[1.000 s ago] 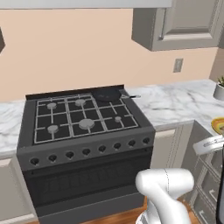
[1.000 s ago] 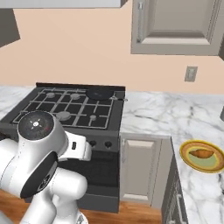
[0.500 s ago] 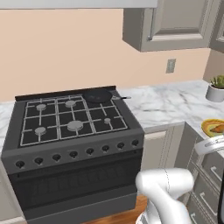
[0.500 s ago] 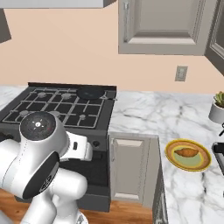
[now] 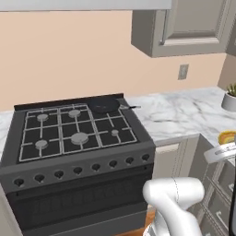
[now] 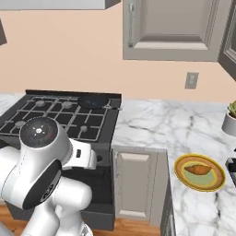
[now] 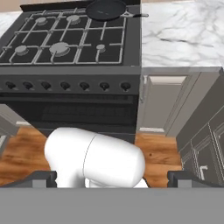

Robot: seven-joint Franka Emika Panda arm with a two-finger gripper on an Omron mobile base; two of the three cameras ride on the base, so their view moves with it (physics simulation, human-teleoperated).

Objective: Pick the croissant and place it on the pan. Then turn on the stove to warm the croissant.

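- Croissant [image 6: 199, 169]: one, lying in a yellow plate [image 6: 183, 176] on the marble worktop [image 6: 152, 124], to the right of the stove [image 5: 78, 152] and well apart from it.
- Pan [image 5: 104, 105]: one, black, on the stove's back right burner, its thin handle pointing right toward the worktop.
- End effector [image 7: 111, 178]: its two dark tips stand far apart at the bottom of the hand view, fully released and holding nothing; it hangs high over the robot's own base, far from the pastry.
- Step in hand, as I judge it: getting within reach of the croissant. To do it well, bring the arm across over the yellow plate, come down from above with the jaws wide, and line the tips across the narrow width of the crescent, not its length.
- Close gently; the pastry looks small, and the shallow plate rim could catch a fingertip on a slanted approach.
- Counts: seven black knobs along the stove front in the hand view, five round burners under the grates, one wall outlet [image 6: 191, 80], one potted plant [image 6: 230, 119] at the far right of the worktop.
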